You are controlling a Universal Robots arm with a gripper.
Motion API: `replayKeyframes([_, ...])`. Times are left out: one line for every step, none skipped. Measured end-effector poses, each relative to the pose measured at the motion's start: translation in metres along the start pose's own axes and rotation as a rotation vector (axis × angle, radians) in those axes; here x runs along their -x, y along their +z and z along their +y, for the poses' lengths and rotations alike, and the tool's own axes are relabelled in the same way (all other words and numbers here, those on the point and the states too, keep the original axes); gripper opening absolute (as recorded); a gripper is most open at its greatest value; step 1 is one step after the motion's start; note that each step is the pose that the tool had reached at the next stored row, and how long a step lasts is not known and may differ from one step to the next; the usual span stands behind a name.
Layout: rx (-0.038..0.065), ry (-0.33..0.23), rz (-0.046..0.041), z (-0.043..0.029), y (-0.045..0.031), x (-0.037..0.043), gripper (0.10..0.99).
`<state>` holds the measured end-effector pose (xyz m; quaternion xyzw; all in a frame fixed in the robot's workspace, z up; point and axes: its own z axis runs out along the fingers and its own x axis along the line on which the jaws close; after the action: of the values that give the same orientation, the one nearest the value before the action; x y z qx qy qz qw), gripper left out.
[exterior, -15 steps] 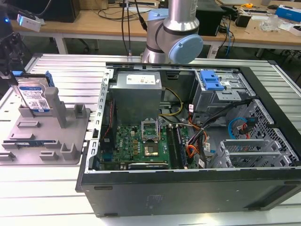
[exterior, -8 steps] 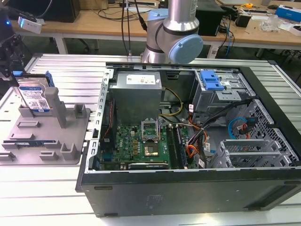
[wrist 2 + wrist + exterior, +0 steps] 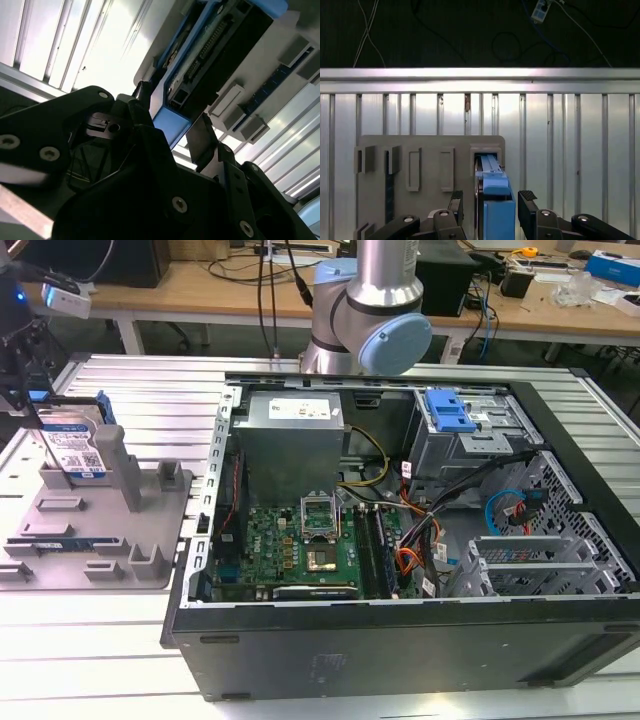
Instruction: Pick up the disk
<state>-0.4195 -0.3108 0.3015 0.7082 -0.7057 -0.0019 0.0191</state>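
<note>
claw point(image 3: 491, 197): spread, straddling silver metal disk point(image 3: 72, 445) with blue rails, exterior view's left; risk: skewed closing could jam it in grey plastic fixture point(image 3: 100, 530).

- Spotted a ribbed metal tabletop point(image 3: 140, 390), brightly lit.
- Caught a wooden workbench point(image 3: 200, 290) behind, draped with cables point(image 3: 262, 290).
- Glimpsed dark floor point(image 3: 445, 35) beyond the edge.

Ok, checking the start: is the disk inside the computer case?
No, the disk stands in the grey fixture beside the case.
</note>
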Motion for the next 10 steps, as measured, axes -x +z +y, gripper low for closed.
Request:
replayKeyframes([0.000,0.000,0.0000,0.0000,0.0010,0.0000,0.541])
replayKeyframes([0.000,0.000,0.0000,0.0000,0.0015,0.0000,0.471])
replayKeyframes([0.000,0.000,0.0000,0.0000,0.0019,0.0001,0.471])
replayKeyframes([0.000,0.000,0.0000,-0.0001,0.0025,0.0001,0.471])
replayKeyframes([0.000,0.000,0.0000,-0.0001,0.0029,0.0001,0.471])
replayKeyframes([0.000,0.000,0.0000,-0.0001,0.0034,0.0001,0.471])
replayKeyframes([0.000,0.000,0.0001,-0.0001,0.0036,0.0001,0.471])
replayKeyframes([0.000,0.000,0.0001,-0.0001,0.0036,0.0001,0.471])
replayKeyframes([0.000,0.000,0.0000,-0.0001,0.0038,0.0001,0.471])
replayKeyframes([0.000,0.000,0.0000,-0.0001,0.0038,0.0001,0.471])
